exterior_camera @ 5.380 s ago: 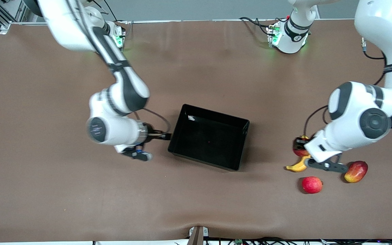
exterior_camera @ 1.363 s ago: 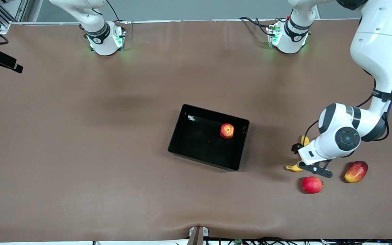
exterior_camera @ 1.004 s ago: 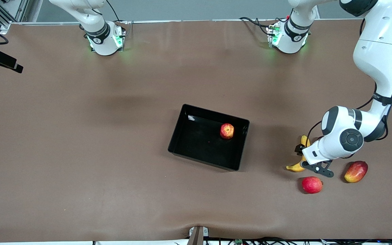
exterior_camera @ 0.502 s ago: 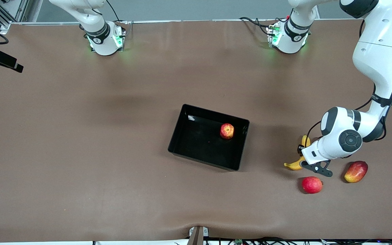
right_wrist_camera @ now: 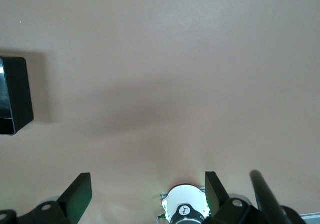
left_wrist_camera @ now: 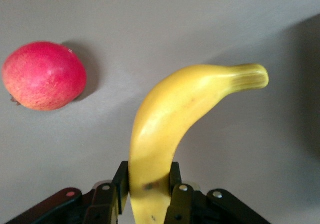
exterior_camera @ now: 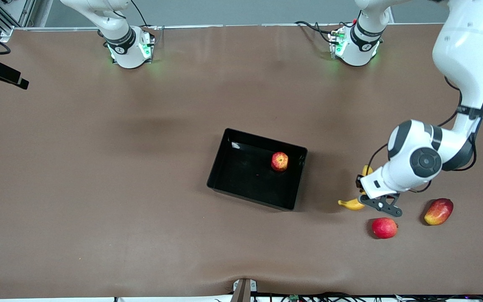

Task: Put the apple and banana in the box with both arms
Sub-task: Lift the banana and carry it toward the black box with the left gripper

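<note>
The streaked red apple (exterior_camera: pixel 279 161) lies in the black box (exterior_camera: pixel 241 184), close to the wall toward the left arm's end. My left gripper (exterior_camera: pixel 362 195) (left_wrist_camera: pixel 147 178) is shut on the yellow banana (exterior_camera: pixel 349 204) (left_wrist_camera: pixel 187 101) near its middle. The rest of the banana sticks out past the fingers, over the brown mat between the box and the loose fruits. My right gripper (right_wrist_camera: pixel 147 191) is open and holds nothing. It hangs high over bare mat near its own base (right_wrist_camera: pixel 183 209), with a corner of the box (right_wrist_camera: pixel 15 91) in its view.
A plain red round fruit (exterior_camera: pixel 384 227) (left_wrist_camera: pixel 44 75) and a red-yellow mango (exterior_camera: pixel 438 211) lie on the mat at the left arm's end, nearer to the front camera than the banana. The two arm bases (exterior_camera: pixel 126 42) (exterior_camera: pixel 354 42) stand along the table's back edge.
My left gripper has shut on the banana and carried it a little toward the box. The apple is now in the box, and the right arm has risen and drawn back toward its base.
</note>
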`<state>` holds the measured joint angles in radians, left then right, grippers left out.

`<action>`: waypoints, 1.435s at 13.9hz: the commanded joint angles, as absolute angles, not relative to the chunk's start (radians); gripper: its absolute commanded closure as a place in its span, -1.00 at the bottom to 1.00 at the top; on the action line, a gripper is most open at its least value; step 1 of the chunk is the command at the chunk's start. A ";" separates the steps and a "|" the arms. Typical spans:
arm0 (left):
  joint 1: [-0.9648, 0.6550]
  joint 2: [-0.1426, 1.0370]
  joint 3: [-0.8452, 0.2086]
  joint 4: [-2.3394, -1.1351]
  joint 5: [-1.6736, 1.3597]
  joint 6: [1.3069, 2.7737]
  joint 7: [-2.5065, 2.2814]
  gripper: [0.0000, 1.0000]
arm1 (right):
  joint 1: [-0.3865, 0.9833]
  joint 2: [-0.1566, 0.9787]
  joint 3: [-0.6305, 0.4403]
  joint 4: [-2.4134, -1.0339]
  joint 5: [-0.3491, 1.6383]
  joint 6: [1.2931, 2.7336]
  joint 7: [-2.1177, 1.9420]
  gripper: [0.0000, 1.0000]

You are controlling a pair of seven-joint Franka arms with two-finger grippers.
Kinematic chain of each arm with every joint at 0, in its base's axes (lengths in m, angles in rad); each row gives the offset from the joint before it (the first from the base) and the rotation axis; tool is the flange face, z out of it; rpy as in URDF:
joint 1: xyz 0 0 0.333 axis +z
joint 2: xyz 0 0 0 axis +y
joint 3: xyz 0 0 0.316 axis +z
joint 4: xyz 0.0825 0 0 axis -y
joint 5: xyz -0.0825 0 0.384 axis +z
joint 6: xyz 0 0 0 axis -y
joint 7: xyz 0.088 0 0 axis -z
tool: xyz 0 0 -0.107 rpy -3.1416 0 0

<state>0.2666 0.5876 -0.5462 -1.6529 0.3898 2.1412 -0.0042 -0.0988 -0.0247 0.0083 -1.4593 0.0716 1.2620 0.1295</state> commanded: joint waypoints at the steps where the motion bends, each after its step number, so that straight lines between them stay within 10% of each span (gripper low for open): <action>1: 0.270 0.540 -0.632 -1.631 0.391 2.051 -0.118 1.00 | -0.118 -0.048 0.018 -1.477 0.089 1.253 0.120 -1.00; 12: 0.028 0.620 -0.749 -1.499 0.391 2.029 -0.570 1.00 | -0.127 -0.046 0.018 -1.477 0.092 1.233 0.120 -1.00; 20: -0.331 0.750 -0.504 -1.348 0.391 2.100 -0.755 1.00 | -0.133 -0.046 0.018 -1.479 0.092 1.230 0.120 -1.00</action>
